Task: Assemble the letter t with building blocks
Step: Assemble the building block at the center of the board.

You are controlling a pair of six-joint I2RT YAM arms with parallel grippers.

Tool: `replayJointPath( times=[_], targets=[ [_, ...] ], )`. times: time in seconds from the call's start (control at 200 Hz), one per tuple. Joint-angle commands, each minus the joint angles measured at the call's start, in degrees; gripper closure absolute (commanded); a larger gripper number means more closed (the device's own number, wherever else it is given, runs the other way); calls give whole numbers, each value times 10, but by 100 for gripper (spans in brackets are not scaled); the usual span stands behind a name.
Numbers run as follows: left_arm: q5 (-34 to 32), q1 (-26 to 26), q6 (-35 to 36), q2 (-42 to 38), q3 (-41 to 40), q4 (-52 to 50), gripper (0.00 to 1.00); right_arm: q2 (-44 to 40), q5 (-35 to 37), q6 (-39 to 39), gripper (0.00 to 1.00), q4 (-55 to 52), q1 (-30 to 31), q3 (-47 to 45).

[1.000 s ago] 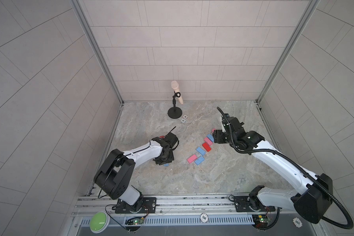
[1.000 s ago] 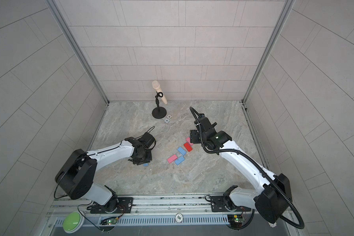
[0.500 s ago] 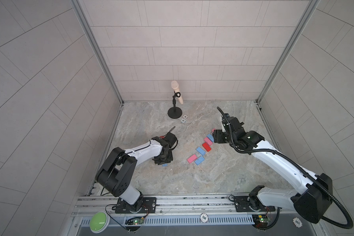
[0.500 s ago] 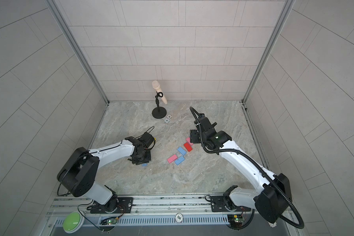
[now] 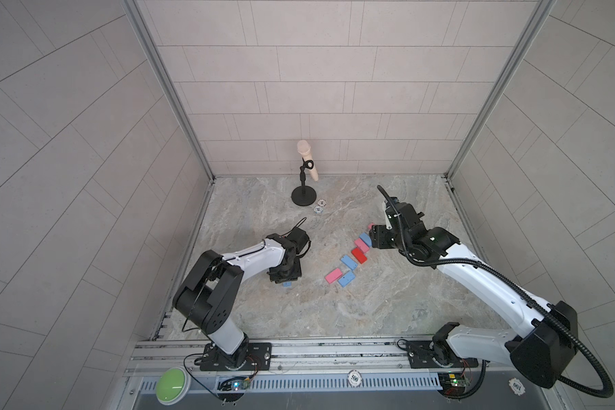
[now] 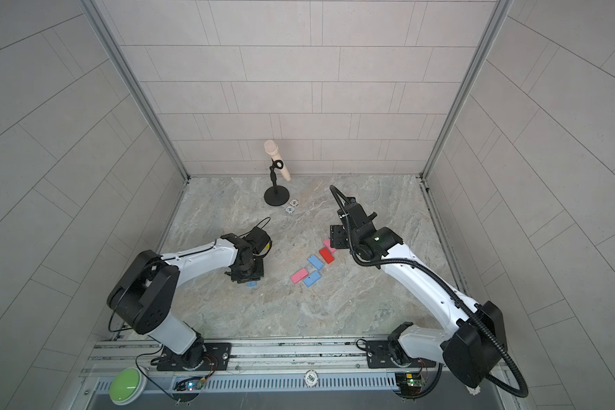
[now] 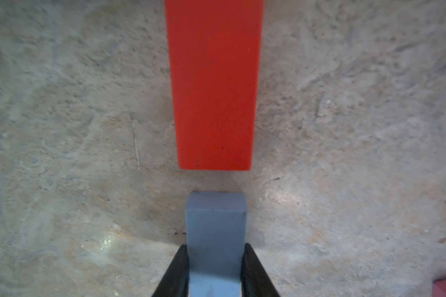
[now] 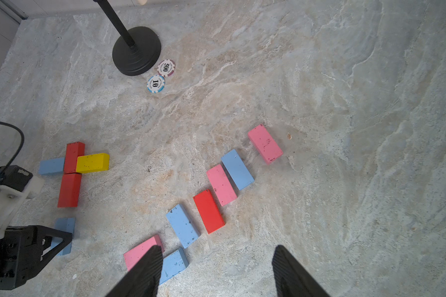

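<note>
Left wrist view: clamping light blue block [image 7: 215,221] in left gripper [image 7: 215,246], pointing end-on at red block [image 7: 213,84], narrow gap between them. Right wrist view: hanging right gripper [image 8: 216,248] above loose blocks [image 8: 208,210], jaws spread wide, grasping nothing.

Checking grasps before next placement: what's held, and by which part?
The left gripper pinches a light blue block between its jaws, across its width near one end. The right gripper is open, empty.
</note>
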Motion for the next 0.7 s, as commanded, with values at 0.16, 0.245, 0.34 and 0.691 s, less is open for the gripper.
replayJointPath(
  times=[0.16, 0.245, 0.34, 0.691],
  targets=[
    [-17, 12, 19, 28, 18, -1, 70, -7, 9, 6, 29, 2, -2, -10],
    [-18, 12, 20, 30, 20, -2, 70, -7, 9, 7, 29, 2, -2, -10],
    [-18, 14, 21, 31, 20, -3, 70, -6, 9, 6, 29, 2, -2, -9],
    [-21, 20, 28, 28, 20, -7, 70, 0, 10, 7, 29, 4, -3, -8]
  ],
)
